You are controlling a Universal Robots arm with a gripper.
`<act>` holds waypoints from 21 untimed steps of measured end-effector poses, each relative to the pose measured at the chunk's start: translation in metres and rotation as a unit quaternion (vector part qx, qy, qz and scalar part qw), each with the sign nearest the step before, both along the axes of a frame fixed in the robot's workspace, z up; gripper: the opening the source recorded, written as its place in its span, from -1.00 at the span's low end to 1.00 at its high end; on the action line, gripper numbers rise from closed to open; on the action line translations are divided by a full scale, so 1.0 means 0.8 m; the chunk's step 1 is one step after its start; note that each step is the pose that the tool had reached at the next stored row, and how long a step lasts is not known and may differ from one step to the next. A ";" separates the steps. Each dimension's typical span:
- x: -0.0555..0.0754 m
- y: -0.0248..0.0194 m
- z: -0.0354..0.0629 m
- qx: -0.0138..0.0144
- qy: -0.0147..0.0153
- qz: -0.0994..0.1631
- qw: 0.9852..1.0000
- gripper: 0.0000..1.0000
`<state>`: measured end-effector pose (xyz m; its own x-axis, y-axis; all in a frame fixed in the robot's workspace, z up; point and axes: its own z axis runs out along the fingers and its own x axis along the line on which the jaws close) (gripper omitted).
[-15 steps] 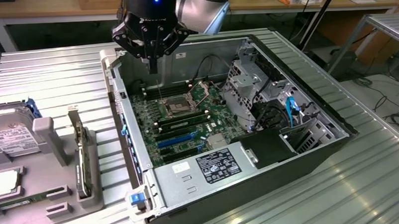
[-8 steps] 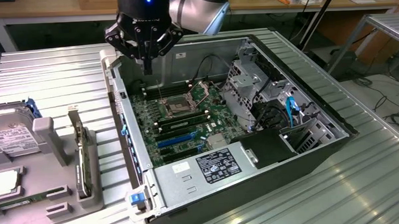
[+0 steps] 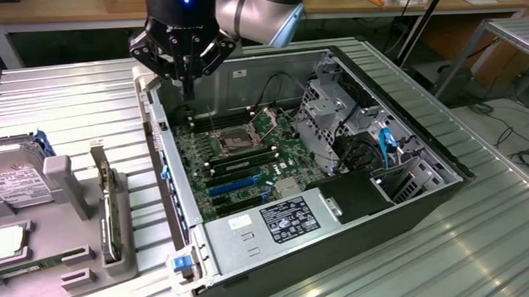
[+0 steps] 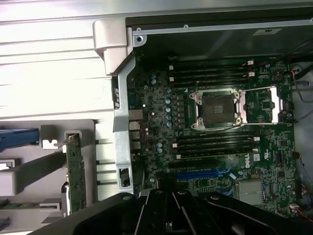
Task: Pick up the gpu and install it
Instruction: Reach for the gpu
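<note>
The gpu [image 3: 109,207] stands on edge in a slot of the grey holder [image 3: 75,254] at the exterior view's left, beside the open computer case [image 3: 441,162]. Its green board edge faces up, and the wrist view shows the same gpu [image 4: 76,171] outside the case wall. My gripper [image 3: 188,92] hangs above the case's far left corner, over the motherboard [image 3: 247,156], well apart from the gpu. Its fingers are pressed together and point down with nothing between them. A blue expansion slot [image 3: 235,186] lies on the motherboard, seen also as the blue slot [image 4: 205,174].
A hard drive [image 3: 10,180] with a white label sits in the holder at the far left. The CPU socket [image 4: 217,110] is empty, with memory sticks [image 4: 210,71] beside it. The power supply [image 3: 285,220] and drive cages [image 3: 352,119] fill the case's near and right parts.
</note>
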<state>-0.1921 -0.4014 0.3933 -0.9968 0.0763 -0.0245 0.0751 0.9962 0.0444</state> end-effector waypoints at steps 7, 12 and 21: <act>-0.011 -0.0001 0.000 0.000 0.000 0.000 1.000 -0.79; -0.023 -0.0002 0.000 0.000 0.000 0.000 1.000 -0.79; -0.038 -0.0002 0.000 0.000 0.000 0.000 1.000 -0.79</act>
